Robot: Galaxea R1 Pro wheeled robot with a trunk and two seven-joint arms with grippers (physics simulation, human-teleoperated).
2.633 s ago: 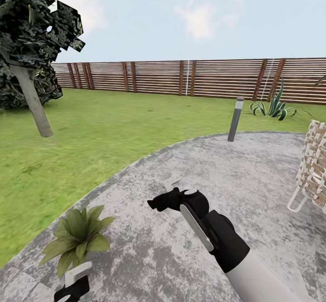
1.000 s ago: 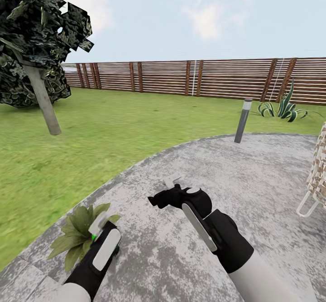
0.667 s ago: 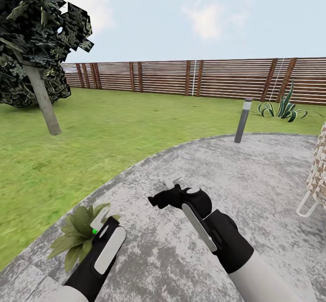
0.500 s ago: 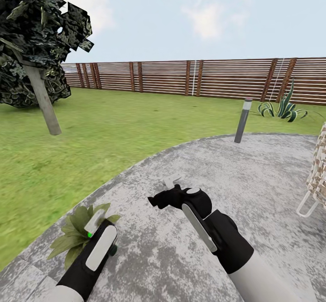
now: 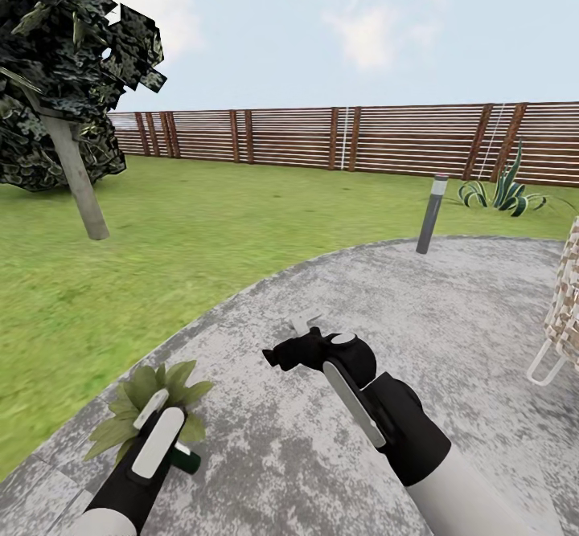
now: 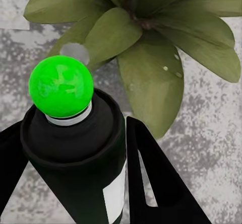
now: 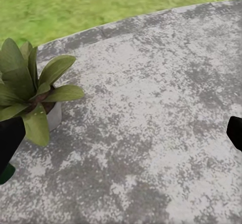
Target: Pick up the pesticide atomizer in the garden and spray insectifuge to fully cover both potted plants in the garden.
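Left tool, clamped on the pesticide atomizer, has swung lower over the potted plant on the paving, nozzle aimed at its leaves for spraying, while the right tool hangs open.

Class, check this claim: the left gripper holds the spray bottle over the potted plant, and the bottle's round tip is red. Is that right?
Not quite: the tip is bright green, not red. The left wrist view shows the pesticide atomizer, dark with a white label, clamped between the left gripper's fingers, its green ball tip pointing at the leaves of the potted plant on the grey paving.
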